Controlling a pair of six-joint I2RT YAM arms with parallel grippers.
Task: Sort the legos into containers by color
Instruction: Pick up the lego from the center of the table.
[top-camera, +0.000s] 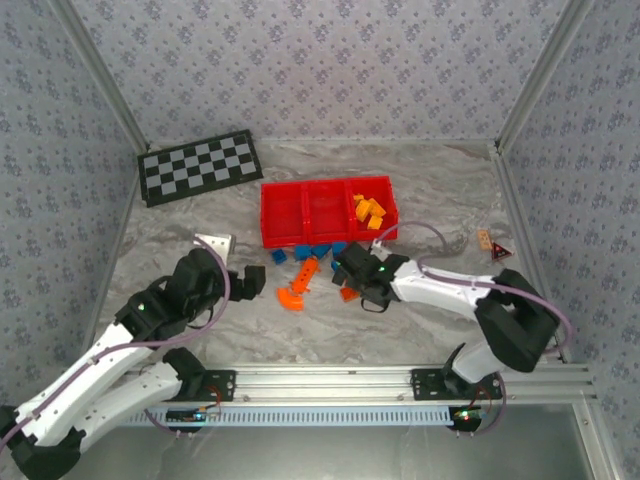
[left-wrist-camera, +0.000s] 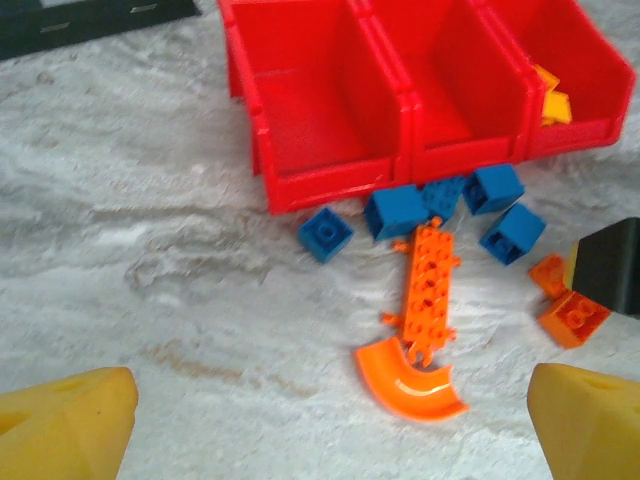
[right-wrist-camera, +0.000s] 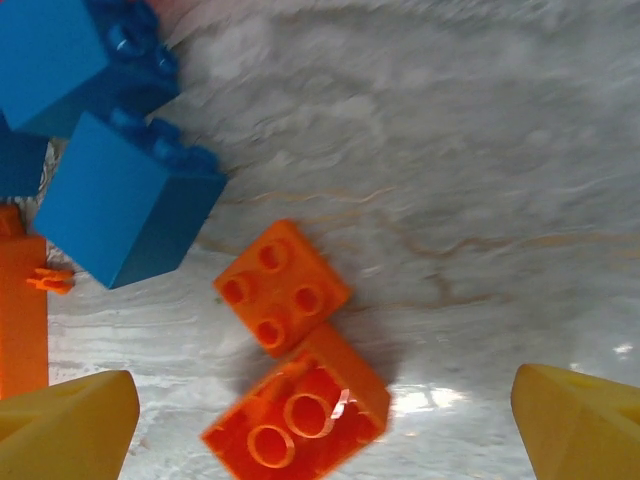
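Right wrist: two orange legos (right-wrist-camera: 283, 287) lie between the fingers (right-wrist-camera: 70, 425) of the spread right end effector (right-wrist-camera: 325, 430).

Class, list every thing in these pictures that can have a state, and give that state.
left gripper, open, holding nothing
right gripper, open, over two orange bricks
left bin, empty
middle bin, empty
right bin, holding yellow-orange bricks
blue bricks, loose on the table before the bins
long orange plate, lying flat
curved orange piece, lying flat on the table
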